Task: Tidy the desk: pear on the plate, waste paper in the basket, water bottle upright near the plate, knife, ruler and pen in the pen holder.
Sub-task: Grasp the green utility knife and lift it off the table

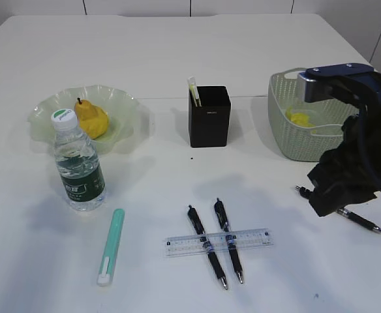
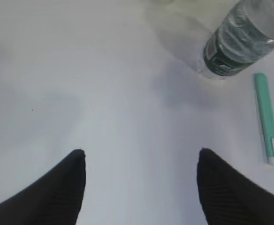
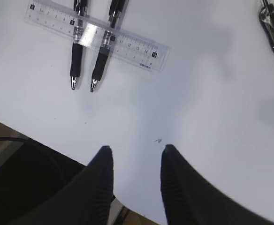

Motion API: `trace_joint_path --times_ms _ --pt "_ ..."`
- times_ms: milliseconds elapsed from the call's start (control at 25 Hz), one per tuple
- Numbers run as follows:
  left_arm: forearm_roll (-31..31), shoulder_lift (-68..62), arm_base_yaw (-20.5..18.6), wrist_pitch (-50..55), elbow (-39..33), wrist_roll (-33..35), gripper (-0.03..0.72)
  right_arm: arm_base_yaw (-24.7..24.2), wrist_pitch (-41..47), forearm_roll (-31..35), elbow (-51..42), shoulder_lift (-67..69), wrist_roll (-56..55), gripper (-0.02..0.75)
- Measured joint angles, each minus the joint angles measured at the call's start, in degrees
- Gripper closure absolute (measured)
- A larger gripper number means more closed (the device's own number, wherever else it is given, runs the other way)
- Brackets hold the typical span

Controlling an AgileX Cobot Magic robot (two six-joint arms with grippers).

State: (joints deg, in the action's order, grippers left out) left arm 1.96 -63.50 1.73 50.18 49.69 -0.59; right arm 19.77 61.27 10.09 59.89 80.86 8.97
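My right gripper point(image 3: 134, 154) hangs slightly parted, empty, above bare table | left gripper point(image 2: 141, 157) spread wide, empty | clear ruler point(image 3: 97, 35) lies across two pens point(image 3: 76, 51): thin, slippery plastic, I'd pinch its overhanging end | pen holder point(image 1: 209, 116) beyond: rigid black box

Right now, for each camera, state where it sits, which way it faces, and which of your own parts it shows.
Exterior view: raised at the desk's front, slanting down across the water bottle, pen holder and basket; right arm shows.
Left wrist view: on the left arm, looking down past the open left pincer at bare desk, bottle base, green knife.
Right wrist view: on the right arm, looking down past the right pincer at the ruler over two pens.
Shared: ruler and pens in exterior and right wrist views.
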Motion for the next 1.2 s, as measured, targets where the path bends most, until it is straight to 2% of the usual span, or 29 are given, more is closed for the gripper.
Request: trace_joint_path --times_ms 160,440,640,760,1000,1200 --pt "1.00 1.43 5.62 0.38 0.00 -0.78 0.167 0.00 -0.46 -0.04 0.00 -0.07 0.26 0.475" --pt "1.79 1.94 15.58 1.59 0.00 -13.80 0.167 0.00 -0.56 -0.04 0.00 -0.07 0.26 0.475" --pt "-2.48 1.14 22.16 3.58 0.00 -22.26 0.167 0.00 -0.68 -0.04 0.00 -0.07 0.26 0.475" --pt "-4.80 -1.44 25.41 5.28 0.00 -25.49 0.167 0.00 -0.68 -0.04 0.00 -0.07 0.26 0.475" --pt "-5.32 -7.35 30.66 5.76 0.00 -32.55 0.167 0.00 -0.68 -0.04 0.00 -0.07 0.37 0.475" --pt "-6.07 -11.19 34.75 3.97 0.00 -35.86 0.167 0.00 -0.68 -0.04 0.00 -0.07 0.37 0.475"
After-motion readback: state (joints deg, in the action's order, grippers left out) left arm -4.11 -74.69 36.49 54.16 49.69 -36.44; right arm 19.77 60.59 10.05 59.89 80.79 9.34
